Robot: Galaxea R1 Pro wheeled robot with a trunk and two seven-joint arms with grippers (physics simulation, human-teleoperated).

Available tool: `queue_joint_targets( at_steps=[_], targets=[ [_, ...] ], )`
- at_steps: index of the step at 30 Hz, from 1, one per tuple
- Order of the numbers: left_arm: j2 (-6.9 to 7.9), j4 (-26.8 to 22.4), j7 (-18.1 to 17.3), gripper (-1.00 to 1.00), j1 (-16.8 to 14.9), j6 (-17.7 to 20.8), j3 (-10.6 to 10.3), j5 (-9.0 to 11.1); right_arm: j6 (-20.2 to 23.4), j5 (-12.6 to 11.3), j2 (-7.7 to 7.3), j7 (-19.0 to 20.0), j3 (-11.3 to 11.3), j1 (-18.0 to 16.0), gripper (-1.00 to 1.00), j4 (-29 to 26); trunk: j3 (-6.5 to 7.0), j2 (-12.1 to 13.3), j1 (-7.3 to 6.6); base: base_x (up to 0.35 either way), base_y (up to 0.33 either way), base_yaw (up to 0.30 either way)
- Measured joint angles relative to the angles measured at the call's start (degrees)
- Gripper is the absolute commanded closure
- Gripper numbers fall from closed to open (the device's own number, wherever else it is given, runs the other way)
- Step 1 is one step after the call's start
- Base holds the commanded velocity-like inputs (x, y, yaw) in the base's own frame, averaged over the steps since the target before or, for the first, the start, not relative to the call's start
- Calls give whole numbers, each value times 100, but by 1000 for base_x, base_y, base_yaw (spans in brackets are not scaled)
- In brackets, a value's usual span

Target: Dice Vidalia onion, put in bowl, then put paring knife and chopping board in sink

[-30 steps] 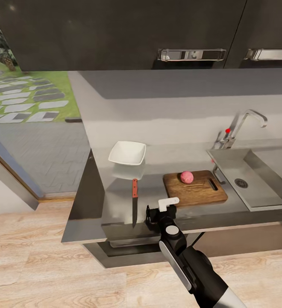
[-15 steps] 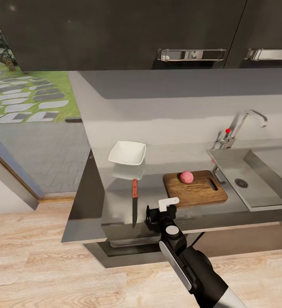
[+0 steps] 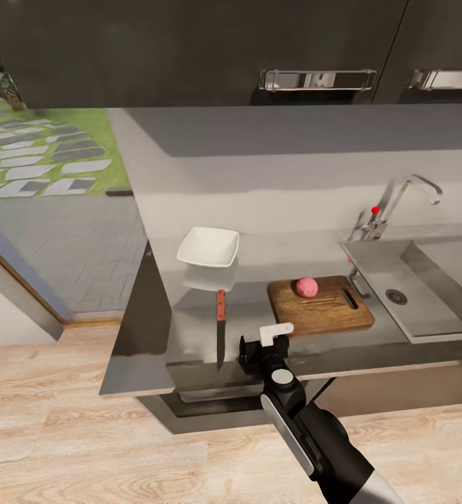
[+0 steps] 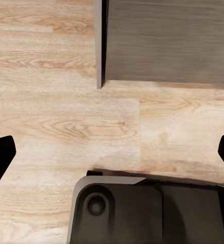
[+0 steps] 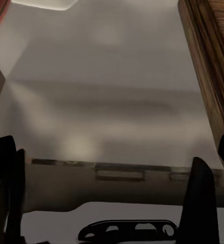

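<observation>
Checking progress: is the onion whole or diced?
Whole: the onion sits as one pink ball on the board.

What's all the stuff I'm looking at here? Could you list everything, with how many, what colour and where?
Onion: one, pinkish-red, on the chopping board.
Chopping board: one, dark brown wood, on the countertop beside the sink.
Knife: one, red-orange handle and dark blade, flat on the countertop between bowl and front edge.
Bowl: one, white, on the countertop behind the knife.
Countertop: one, glossy grey.
Sink: one, steel, at the countertop's right end.
Tap: one, chrome with a red dot, behind the sink.
Cabinets: dark, with silver handles, above the countertop.
Floor: light wood.
Right gripper: one, black, open, at the countertop's front edge right of the knife.
Left gripper: one, black, open, above the floor.
</observation>
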Motion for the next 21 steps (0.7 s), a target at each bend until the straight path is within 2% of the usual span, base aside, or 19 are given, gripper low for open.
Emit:
queue_joint_targets(
  at_steps=[21],
  targets=[
    [1, 18, 0, -100, 0, 0, 1, 0, -21, 14, 2, -1, 2, -1, -100, -3, -13, -1, -1, 0, 0, 0]
  ],
)
